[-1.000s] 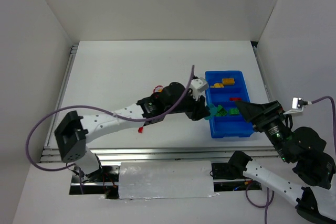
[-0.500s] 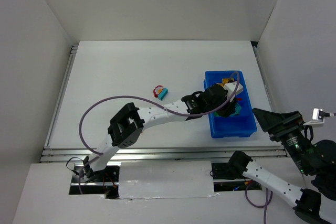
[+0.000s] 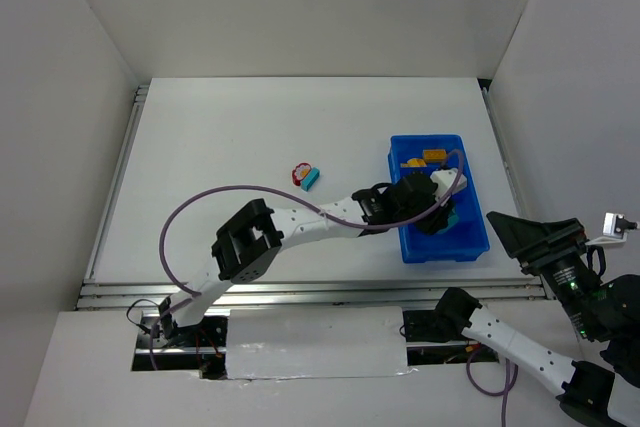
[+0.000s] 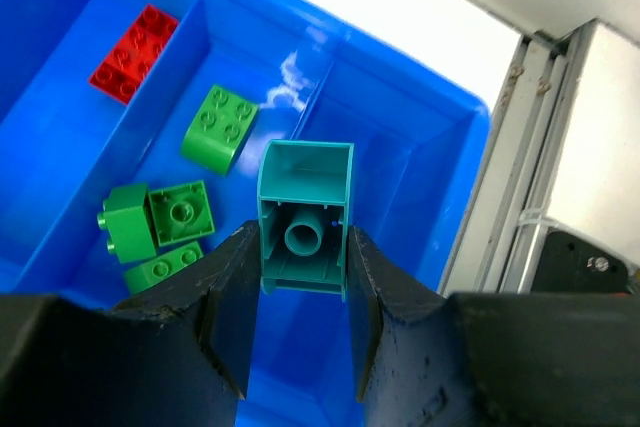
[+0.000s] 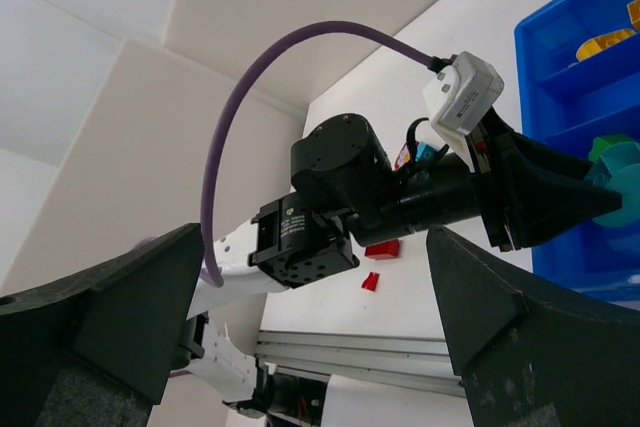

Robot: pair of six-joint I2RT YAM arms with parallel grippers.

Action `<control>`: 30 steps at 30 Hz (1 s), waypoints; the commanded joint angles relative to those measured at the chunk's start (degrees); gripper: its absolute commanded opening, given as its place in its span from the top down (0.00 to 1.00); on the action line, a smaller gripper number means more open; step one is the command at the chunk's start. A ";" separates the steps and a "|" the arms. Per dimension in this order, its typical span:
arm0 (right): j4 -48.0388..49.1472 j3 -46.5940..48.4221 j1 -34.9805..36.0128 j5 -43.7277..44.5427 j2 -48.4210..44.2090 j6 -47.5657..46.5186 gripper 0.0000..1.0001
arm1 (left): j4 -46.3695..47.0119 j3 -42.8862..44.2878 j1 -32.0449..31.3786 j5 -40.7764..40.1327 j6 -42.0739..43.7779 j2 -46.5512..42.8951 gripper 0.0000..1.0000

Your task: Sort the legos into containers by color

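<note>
Your left gripper (image 4: 303,247) is clamped on a teal brick (image 4: 305,202) over the blue tray (image 4: 420,162), in the compartment at 3 o'clock of the green bricks (image 4: 220,127) (wrist view). Your right gripper (image 5: 310,327) is spread wide, at the tray's 4 o'clock from above. Loose red and cyan pieces (image 3: 306,176) lie at its 9 o'clock.

Bright, even overhead light; white glare on a ridge of the blue tray (image 4: 420,167) just beyond the left gripper (image 4: 300,247), whose near fingers (image 4: 225,317) look soft.
</note>
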 commanded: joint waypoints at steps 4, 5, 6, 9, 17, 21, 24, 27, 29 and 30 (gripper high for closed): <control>0.80 -1.08 -0.19 -0.46 0.31 -0.58 0.00 | 2.45 -2.85 -0.42 1.49 0.12 -1.45 0.68; 1.07 -1.08 -0.27 -0.55 0.40 -0.59 0.01 | 2.80 -3.30 -0.42 1.93 0.03 -1.72 0.65; 1.16 -1.17 -0.27 -0.47 0.49 -0.67 0.00 | 3.32 -3.74 -0.51 2.28 -0.05 -2.59 0.62; 1.42 -1.43 -0.27 -0.82 1.10 -0.85 0.01 | 4.29 -5.76 -0.51 2.63 -0.49 -4.96 0.45; 1.86 -1.08 -0.19 -0.73 1.81 -1.46 0.00 | 9.48 -11.74 -0.51 4.13 -1.64 -15.94 0.00; 1.95 -0.82 -0.27 -0.55 1.63 -1.64 0.00 | 8.16 -13.84 -0.42 -1.57 -2.42 -21.13 0.00; 2.21 -1.43 -0.27 -0.81 1.72 -1.82 0.00 | 5.27 -17.27 0.54 -15.09 -4.44 -26.58 0.00; 3.17 -2.40 -0.27 -1.60 1.89 -2.08 0.00 | -2.53 -20.61 4.31 -26.61 -9.62 -31.94 0.01; 4.14 -3.62 -0.19 -2.39 2.07 -2.96 0.00 | -10.79 -23.51 8.69 -33.29 -14.63 -35.81 0.01; 5.10 -3.98 -0.27 -2.92 2.24 -3.13 0.00 | -13.35 -24.74 10.46 -34.88 -16.30 -37.13 0.00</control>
